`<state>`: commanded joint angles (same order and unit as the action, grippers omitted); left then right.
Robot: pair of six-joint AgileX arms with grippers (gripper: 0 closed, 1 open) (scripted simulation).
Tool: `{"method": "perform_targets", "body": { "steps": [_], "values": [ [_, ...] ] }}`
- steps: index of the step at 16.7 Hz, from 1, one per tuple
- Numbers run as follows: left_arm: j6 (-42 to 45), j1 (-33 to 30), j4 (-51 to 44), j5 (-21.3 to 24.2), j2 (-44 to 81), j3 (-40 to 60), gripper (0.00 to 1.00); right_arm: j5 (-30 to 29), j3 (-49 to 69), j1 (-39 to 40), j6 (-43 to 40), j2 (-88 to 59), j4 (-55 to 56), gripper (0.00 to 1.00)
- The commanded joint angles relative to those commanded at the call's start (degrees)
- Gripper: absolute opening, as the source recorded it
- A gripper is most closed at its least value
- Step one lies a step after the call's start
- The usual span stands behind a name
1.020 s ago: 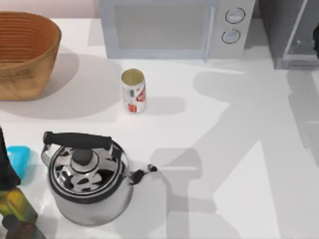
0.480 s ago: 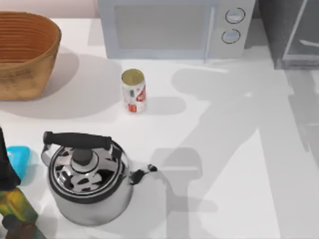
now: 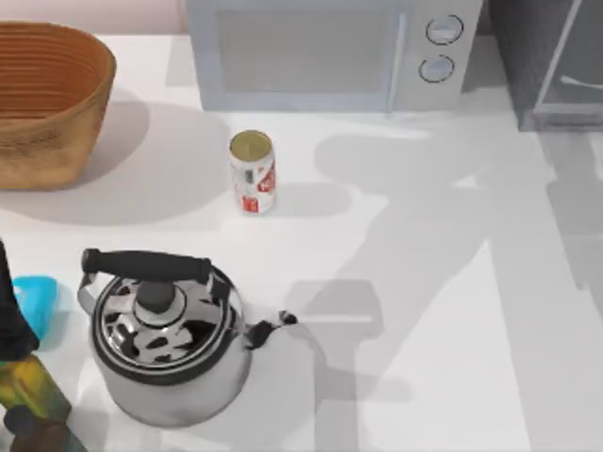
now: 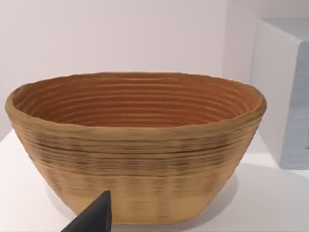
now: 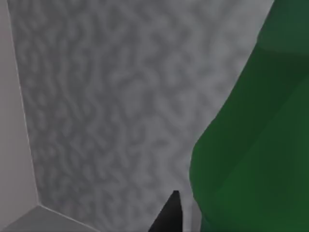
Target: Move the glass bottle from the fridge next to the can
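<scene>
The can (image 3: 252, 172), white with red markings and a dull gold top, stands upright on the table in front of the microwave. The fridge (image 3: 556, 66) is the dark grey box at the back right corner. In the right wrist view the green glass bottle (image 5: 251, 145) looms very close against the fridge's mottled grey inner wall (image 5: 106, 96). A dark tip of my right gripper (image 5: 169, 216) sits just beside the bottle. My left gripper (image 4: 94, 218) hangs in front of the wicker basket, far from the can.
A light grey microwave (image 3: 330, 52) stands at the back centre. The wicker basket (image 3: 47, 99) is at the back left. A steel kettle (image 3: 165, 330) occupies the front left, with a dark olive bottle (image 3: 24, 386) and a blue object (image 3: 38, 297) beside it.
The dark piece of the right arm at the top view's right edge by the fridge has left the picture. The arm's shadow on the table has shifted left.
</scene>
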<state>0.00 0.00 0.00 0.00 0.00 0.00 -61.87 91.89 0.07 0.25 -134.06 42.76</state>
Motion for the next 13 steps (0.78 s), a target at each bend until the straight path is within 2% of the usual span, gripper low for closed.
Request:
{"method": "perform_targets", "body": {
  "steps": [3,10,13],
  "values": [
    [0.0,0.0,0.0,0.0,0.0,0.0,1.00,0.0,-7.4,0.1,0.1,4.6,3.0,0.00],
    [0.0,0.0,0.0,0.0,0.0,0.0,1.00,-0.3,-33.7,0.5,0.3,18.7,12.8,0.00],
    [0.0,0.0,0.0,0.0,0.0,0.0,1.00,-0.5,-39.3,0.6,0.4,22.4,15.6,0.00]
  ]
}}
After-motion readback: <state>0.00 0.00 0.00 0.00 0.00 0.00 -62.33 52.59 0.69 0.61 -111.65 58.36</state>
